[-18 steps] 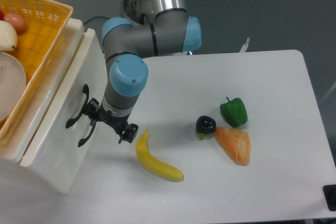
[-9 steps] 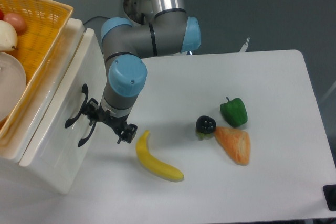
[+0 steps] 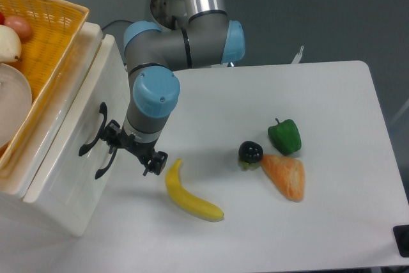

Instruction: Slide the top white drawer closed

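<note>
While the white tabletop (image 3: 268, 94) fills most of the view, the tall glossy white plastic cabinet (image 3: 64, 202) stands at its left edge, with a woven yellow basket (image 3: 51, 30) resting on top of it. Beside the cabinet, the grey UR5e arm with pale blue joint caps (image 3: 185, 43) comes down from the upper middle, bends at its elbow toward the cabinet, and drops its wrist nearly straight down along the cabinet's front face. On that face, the top white drawer (image 3: 83, 103) sits with its curved black handle (image 3: 92, 137) just left of the wrist; the lower white drawer front (image 3: 77, 183) carries a matching second black handle (image 3: 105, 161) below it. At the end of the wrist, the black two-finger gripper (image 3: 137, 155) points down and toward the cabinet, very close to the lower handle, with its fingers spread. Right of the cabinet, on the tabletop, lie a yellow banana (image 3: 188, 193), an orange wedge-shaped piece of fruit (image 3: 287, 177), a green bell pepper (image 3: 284, 135) and a small dark round fruit (image 3: 250, 153).
</note>
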`<state>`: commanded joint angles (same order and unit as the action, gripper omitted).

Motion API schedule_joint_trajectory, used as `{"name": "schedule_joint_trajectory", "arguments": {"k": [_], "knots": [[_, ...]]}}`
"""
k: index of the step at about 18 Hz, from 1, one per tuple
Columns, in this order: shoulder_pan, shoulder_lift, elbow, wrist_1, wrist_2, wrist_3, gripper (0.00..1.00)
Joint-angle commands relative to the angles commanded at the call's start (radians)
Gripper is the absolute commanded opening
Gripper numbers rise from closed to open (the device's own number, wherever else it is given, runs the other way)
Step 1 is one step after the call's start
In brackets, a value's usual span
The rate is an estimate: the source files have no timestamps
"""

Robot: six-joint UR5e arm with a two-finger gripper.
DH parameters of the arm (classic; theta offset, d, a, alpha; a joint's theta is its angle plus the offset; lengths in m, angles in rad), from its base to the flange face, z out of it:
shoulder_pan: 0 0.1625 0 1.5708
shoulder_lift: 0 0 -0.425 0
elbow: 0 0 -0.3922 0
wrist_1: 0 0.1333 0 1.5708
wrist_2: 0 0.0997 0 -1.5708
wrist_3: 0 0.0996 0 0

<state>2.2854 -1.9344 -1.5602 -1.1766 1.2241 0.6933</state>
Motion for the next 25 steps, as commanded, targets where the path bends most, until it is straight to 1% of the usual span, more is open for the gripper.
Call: {"name": "schedule_joint_trajectory", "arguments": {"k": [3, 7, 10, 12, 15, 17, 22, 25], "knots": [[0.058, 0.002, 0.025, 0.002, 0.002, 0.076, 1.00], [0.133, 0.025, 0.023, 0.002, 0.008, 0.264, 1.00], [0.173, 0.052, 0.014, 0.005, 0.014, 0.310, 1.00], [0.207, 0.077, 0.002, 0.005, 0.093, 0.360, 1.00], [0.233, 0.081, -0.001, 0.003, 0.208, 0.523, 1.00], [0.255, 0.100, -0.001, -0.005, 0.262, 0.621, 1.00], [0.312, 0.129, -0.005, -0.012, 0.265, 0.840, 1.00], [0.342, 0.138, -0.008, -0.020, 0.264, 0.942, 1.00]]}}
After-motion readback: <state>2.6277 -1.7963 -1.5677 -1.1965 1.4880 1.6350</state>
